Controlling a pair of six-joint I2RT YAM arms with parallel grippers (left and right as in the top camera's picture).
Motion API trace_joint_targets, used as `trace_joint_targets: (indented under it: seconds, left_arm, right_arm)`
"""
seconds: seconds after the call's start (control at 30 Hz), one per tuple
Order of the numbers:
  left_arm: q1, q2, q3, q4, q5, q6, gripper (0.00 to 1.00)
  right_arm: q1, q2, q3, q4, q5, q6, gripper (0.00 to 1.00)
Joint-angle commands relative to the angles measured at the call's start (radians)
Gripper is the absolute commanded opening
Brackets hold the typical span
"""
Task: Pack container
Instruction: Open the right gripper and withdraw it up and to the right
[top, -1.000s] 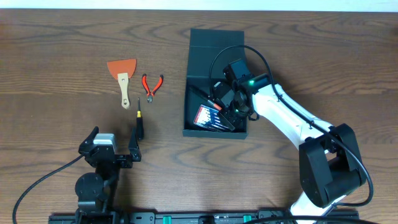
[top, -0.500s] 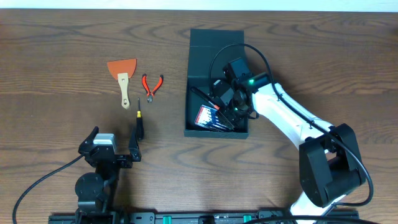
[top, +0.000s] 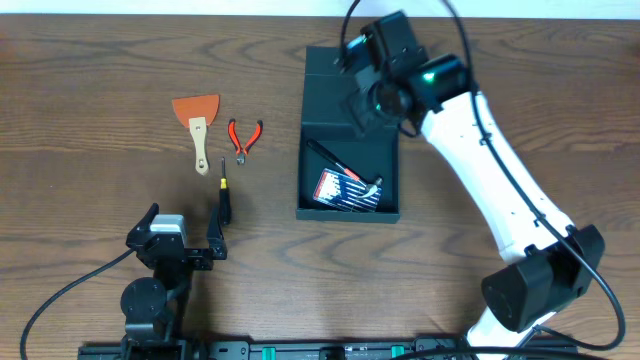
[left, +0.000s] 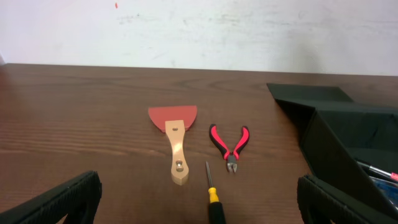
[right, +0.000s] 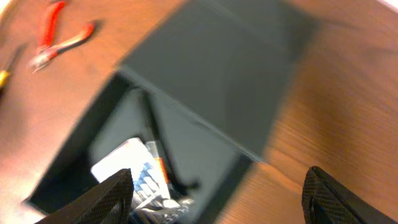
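Right of centre in the overhead frame, the container (top: 322, 100) lies on the table (top: 100, 60) with its lid flap folded back toward the top edge, so its mouth faces up and things can go straight in. Its lower end holds a carded packet of small tools (top: 345, 188), and a small dark-handled hammer (top: 325, 155) lies aslant just above it. The upper part of the floor is bare, probably room for what is left. The right gripper (right: 217, 190) hangs over the lid and the box's upper end, fingers spread with nothing between them, so it is free for another pick. Three tools wait at the upper left, well apart from the box: a scraper (top: 197, 118) with an orange blade, red-handled cutters (top: 243, 136) just beside it, and a screwdriver (top: 224, 195) below them. The left gripper (top: 183, 228) sits at the lower left, jaws wide and empty. It faces those tools with the screwdriver nearest and seems placed to take them, since they lie on its side.
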Motion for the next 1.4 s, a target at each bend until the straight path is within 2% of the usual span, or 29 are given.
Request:
trace_joint_targets:
  seconds: [0.0,0.23,0.37,0.5,0.83,1.03,1.37]
  left_arm:
    - [-0.003,-0.006,-0.006,0.0,0.006,0.014,0.98]
    - [-0.003,-0.006,-0.006,0.0,0.006,0.014,0.99]
    - [-0.003,-0.006,-0.006,0.0,0.006,0.014,0.99]
    - [-0.003,-0.006,-0.006,0.0,0.006,0.014,0.98]
    - [-0.003,-0.006,-0.006,0.0,0.006,0.014,0.99]
    - [-0.003,-0.006,-0.006,0.0,0.006,0.014,0.98]
    - [-0.003,-0.006,-0.006,0.0,0.006,0.014,0.99]
  right_arm:
    - [-0.053,-0.004,0.073,-0.069,0.273,0.208,0.69]
    - [-0.224,-0.005,0.079,-0.182,0.297,0.323,0.79]
    - [-0.322,-0.005,0.079,-0.189,0.291,0.318,0.84]
    - [-0.406,-0.005,0.079,-0.189,0.29,0.319,0.99]
    - [-0.472,-0.004,0.079,-0.196,0.273,0.311,0.99]
    - [-0.487,-0.004,0.079,-0.179,0.396,0.31,0.99]
    - [-0.54,-0.004,0.079,-0.17,0.372,0.304,0.99]
